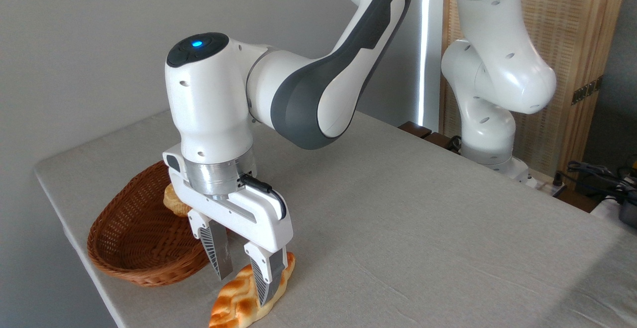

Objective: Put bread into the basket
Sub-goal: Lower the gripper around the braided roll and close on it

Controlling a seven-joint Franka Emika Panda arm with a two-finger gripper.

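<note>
The bread [234, 305], a glossy golden braided loaf, lies on the table near the front edge, just right of the basket [129, 241]. My gripper [244, 289] is lowered over the loaf's middle, open, with one finger on each side of it. The right finger [264, 278] stands in front of the loaf and hides part of it. The left finger [219, 258] sits close to the loaf's far side, between the loaf and the basket; whether it touches is unclear. The oval brown wicker basket sits at the table's left edge, partly behind my hand.
A small pale round bun [174, 201] lies inside the basket at its far end, partly hidden by my wrist. The table's left and front edges [107, 298] run close to the basket and loaf. The arm's base [490, 154] stands at the back right, with cables [597, 173] beyond it.
</note>
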